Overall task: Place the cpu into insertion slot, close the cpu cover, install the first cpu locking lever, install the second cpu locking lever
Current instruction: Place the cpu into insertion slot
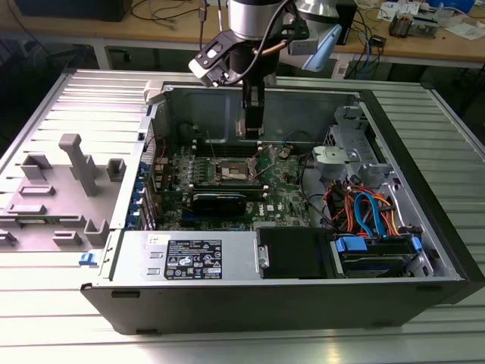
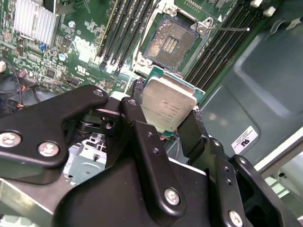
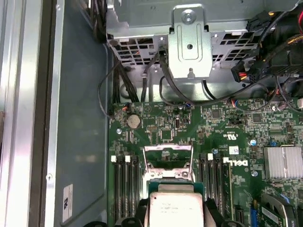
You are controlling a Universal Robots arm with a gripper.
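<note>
The cpu (image 2: 168,105), a small square chip with a silver-grey top, sits pinched between my gripper's (image 2: 164,116) black fingers (image 2: 138,130), so the gripper is shut on it. In the exterior view the gripper (image 1: 251,133) hangs inside the open computer case, just above the motherboard and a little behind the insertion slot (image 1: 232,171). In the second wrist view the insertion slot (image 2: 169,41) lies open past the chip, its dark centre bare, and a thin locking lever (image 2: 230,29) sticks out beside it. In the first wrist view the cpu (image 3: 176,208) hovers next to the raised silvery cpu cover (image 3: 168,149).
Long black memory slots (image 2: 127,33) flank the socket on both sides. A coin battery (image 3: 134,121), a finned heatsink (image 3: 282,163) and a metal drive cage (image 3: 189,42) with cables stand nearby. The case walls (image 1: 318,102) enclose the board. Grey fixtures (image 1: 79,163) stand at the exterior view's left.
</note>
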